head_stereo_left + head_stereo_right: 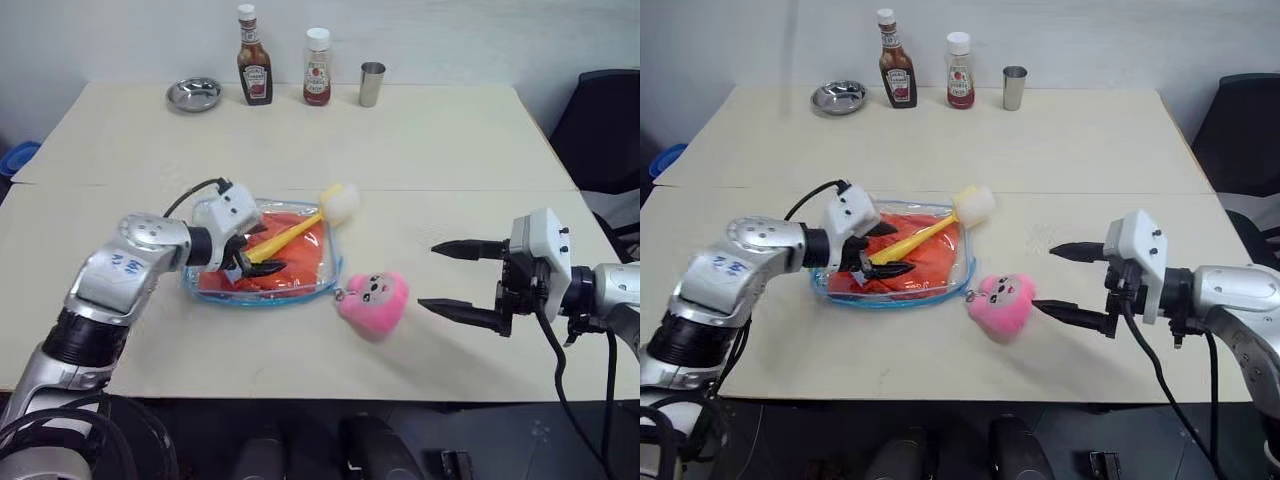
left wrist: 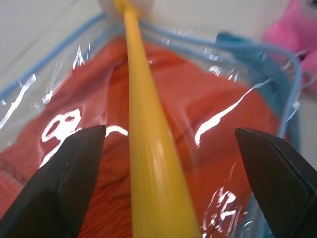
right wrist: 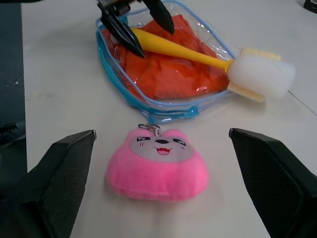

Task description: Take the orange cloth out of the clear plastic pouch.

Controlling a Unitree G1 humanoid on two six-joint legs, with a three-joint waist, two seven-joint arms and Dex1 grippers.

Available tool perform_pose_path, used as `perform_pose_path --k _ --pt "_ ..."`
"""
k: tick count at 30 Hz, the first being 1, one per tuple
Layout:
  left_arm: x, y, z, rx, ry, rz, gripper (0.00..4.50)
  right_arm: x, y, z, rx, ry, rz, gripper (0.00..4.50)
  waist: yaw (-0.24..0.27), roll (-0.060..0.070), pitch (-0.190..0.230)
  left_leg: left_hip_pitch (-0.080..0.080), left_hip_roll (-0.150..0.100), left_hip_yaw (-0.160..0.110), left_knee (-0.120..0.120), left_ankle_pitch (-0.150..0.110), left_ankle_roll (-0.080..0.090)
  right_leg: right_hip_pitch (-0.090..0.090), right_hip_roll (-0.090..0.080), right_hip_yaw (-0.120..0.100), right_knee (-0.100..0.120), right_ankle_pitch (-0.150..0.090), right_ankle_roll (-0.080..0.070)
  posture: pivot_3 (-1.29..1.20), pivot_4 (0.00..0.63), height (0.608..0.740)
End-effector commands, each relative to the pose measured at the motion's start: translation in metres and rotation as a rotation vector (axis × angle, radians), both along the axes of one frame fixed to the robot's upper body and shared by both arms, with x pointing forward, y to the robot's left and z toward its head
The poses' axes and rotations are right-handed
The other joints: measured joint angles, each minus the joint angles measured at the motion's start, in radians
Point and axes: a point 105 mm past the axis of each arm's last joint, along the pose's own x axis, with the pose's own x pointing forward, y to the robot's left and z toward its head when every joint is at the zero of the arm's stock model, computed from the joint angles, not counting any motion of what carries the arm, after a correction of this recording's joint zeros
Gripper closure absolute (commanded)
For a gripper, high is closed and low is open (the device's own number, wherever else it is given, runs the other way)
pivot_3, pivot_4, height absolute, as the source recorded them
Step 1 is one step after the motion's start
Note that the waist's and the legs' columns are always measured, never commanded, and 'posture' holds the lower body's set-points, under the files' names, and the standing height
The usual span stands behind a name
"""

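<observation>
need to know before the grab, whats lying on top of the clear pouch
A yellow-handled brush lies across the clear plastic pouch, over the orange cloth inside. Whatever lies under the cloth is hidden.

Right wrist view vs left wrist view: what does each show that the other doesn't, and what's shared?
Right wrist view alone: the pink plush charm's face, the white brush head, the left gripper open over the yellow handle, the right gripper open. Left wrist view alone: glare streaks on the plastic, close up. Shared: the orange cloth inside the clear plastic pouch, the handle lying on top.
</observation>
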Motion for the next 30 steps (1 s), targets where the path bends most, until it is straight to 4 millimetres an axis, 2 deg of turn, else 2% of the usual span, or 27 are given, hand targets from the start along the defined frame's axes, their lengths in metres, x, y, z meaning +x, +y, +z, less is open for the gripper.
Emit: perform_pose_path --k 1,4,13,14,16,19,22,26,30 --pt "0.003 0.002 0.002 0.055 -0.033 -0.013 0.12 -0.007 0.007 0.014 0.001 -0.063 0.033 0.00 0.002 0.000 0.000 0.000 0.000 0.000 0.000 0.000 0.000 0.000 0.000 0.000 0.000 0.000 0.000 0.00 0.150 0.740" --pt "0.003 0.004 -0.005 0.079 -0.015 -0.011 0.12 -0.008 0.010 0.019 0.012 -0.076 0.049 0.00 0.004 0.000 0.000 -0.001 0.000 0.000 0.001 0.002 -0.003 0.000 -0.001 0.000 0.000 0.000 0.000 0.00 0.150 0.740" --pt "0.000 -0.003 -0.006 0.044 -0.015 -0.027 2.90 -0.007 0.014 0.020 0.014 -0.084 0.072 0.00 0.004 0.000 0.000 -0.001 0.000 0.000 0.001 0.002 -0.003 0.000 -0.001 0.000 0.000 0.000 0.000 0.00 0.150 0.740" --pt "0.000 -0.002 -0.005 0.041 -0.020 -0.016 3.10 -0.007 0.014 0.020 0.014 -0.084 0.076 0.00 0.003 0.000 0.000 -0.001 0.000 0.000 0.001 0.002 -0.003 0.000 -0.001 0.000 0.000 0.000 0.000 0.00 0.150 0.740" --pt "0.002 0.001 0.001 0.005 -0.041 0.025 3.10 -0.006 0.016 0.020 0.015 -0.084 0.090 0.00 0.002 0.000 0.000 -0.001 0.000 0.000 0.001 0.002 -0.003 0.000 -0.001 0.000 0.000 0.000 0.000 0.00 0.150 0.740" --pt "0.007 0.012 0.026 -0.159 -0.074 0.140 3.10 -0.004 0.019 0.021 0.020 -0.084 0.120 0.00 0.003 0.000 0.000 -0.001 0.000 0.000 0.002 0.002 -0.003 0.000 -0.001 0.000 0.001 0.000 0.000 0.00 0.150 0.740" --pt "0.011 0.044 0.045 -0.263 -0.111 0.312 3.10 -0.001 0.023 0.023 0.025 -0.089 0.148 0.00 0.000 -0.001 0.000 -0.005 0.000 -0.001 0.005 0.002 -0.003 -0.003 -0.001 -0.001 0.002 0.000 0.000 0.00 0.150 0.740" --pt "0.002 0.138 0.048 -0.218 -0.171 0.668 3.10 0.003 0.031 0.026 0.049 -0.087 0.196 0.00 -0.010 -0.001 0.000 -0.010 0.000 -0.001 0.007 0.002 -0.004 -0.011 0.000 0.001 0.006 0.000 0.000 0.00 0.150 0.740" --pt "-0.020 0.217 0.033 -0.137 -0.192 0.927 3.10 0.008 0.037 0.022 0.054 -0.080 0.231 0.00 -0.004 -0.001 0.000 -0.011 0.000 -0.001 0.006 0.002 -0.004 -0.014 0.000 0.001 0.008 0.000 0.000 0.00 0.150 0.740"
